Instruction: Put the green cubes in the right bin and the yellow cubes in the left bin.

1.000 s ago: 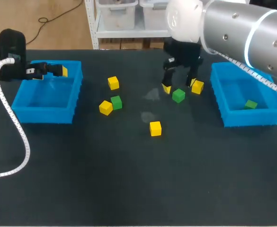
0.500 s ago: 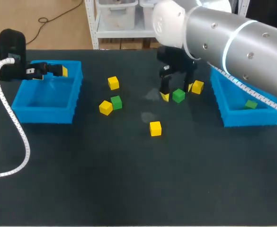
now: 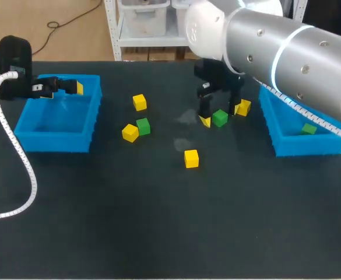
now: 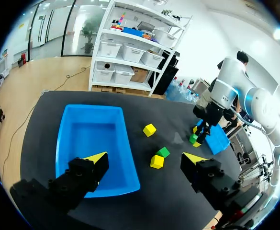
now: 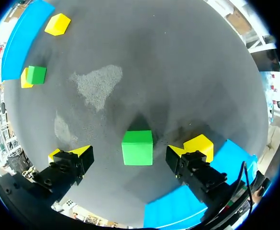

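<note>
Lowering over the last second, the right arm [image 3: 287,52] has brought the right tool [image 3: 221,115] down around a green cube [image 5: 137,147], while the left arm [image 3: 13,55] has not shifted. Across the table [image 3: 158,233], little of the sorting looks done. The left bin [image 3: 56,143] shows no cubes inside, and the right bin [image 3: 304,147] holds one sorted green cube [image 3: 309,128]. Out on the table lie four yellow cubes [image 3: 191,158] and two green ones: the one under the tool and a second green cube [image 3: 143,126] touching a yellow neighbour [image 3: 130,132]. The right tool stands wide, one finger on each side of the green cube with a gap on both sides, so it grips nothing yet. A stray yellow cube [image 5: 199,143] sits just beside one finger. The left tool [image 4: 144,158] hangs wide and empty over the far edge of the left bin.
</note>
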